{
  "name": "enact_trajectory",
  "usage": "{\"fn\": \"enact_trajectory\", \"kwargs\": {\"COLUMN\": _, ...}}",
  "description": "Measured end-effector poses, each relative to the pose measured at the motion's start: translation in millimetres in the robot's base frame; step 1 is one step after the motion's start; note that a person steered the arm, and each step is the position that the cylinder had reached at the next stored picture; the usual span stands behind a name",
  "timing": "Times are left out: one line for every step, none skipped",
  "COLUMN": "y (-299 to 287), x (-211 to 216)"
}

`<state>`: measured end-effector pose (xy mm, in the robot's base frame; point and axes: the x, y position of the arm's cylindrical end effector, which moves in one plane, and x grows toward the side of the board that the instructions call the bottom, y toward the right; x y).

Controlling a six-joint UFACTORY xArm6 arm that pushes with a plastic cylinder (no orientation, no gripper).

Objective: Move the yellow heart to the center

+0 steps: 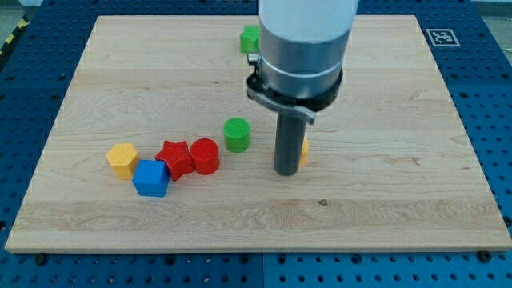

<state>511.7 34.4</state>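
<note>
The yellow heart [304,150] is almost wholly hidden behind my rod; only a thin yellow sliver shows at the rod's right side, near the board's middle. My tip [286,172] rests on the board just in front of and left of that sliver, touching or nearly touching it. The rod hangs from a large grey arm body at the view's top.
A green cylinder [237,134] stands left of the rod. A red cylinder [205,156], a red star [174,158], a blue cube [151,178] and a yellow hexagon block [122,159] cluster at the left. Another green block [250,38] sits at the top, partly hidden by the arm.
</note>
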Motion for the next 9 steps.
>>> {"fn": "enact_trajectory", "kwargs": {"y": 0.0, "x": -9.3}}
{"fn": "enact_trajectory", "kwargs": {"y": -2.5, "x": -6.7}}
{"fn": "enact_trajectory", "kwargs": {"y": -7.1, "x": 4.2}}
{"fn": "enact_trajectory", "kwargs": {"y": 39.1, "x": 10.8}}
{"fn": "enact_trajectory", "kwargs": {"y": 46.3, "x": 15.5}}
{"fn": "enact_trajectory", "kwargs": {"y": 62.8, "x": 15.6}}
{"fn": "enact_trajectory", "kwargs": {"y": 70.4, "x": 15.6}}
{"fn": "enact_trajectory", "kwargs": {"y": 70.4, "x": 15.5}}
{"fn": "enact_trajectory", "kwargs": {"y": 70.4, "x": 1.2}}
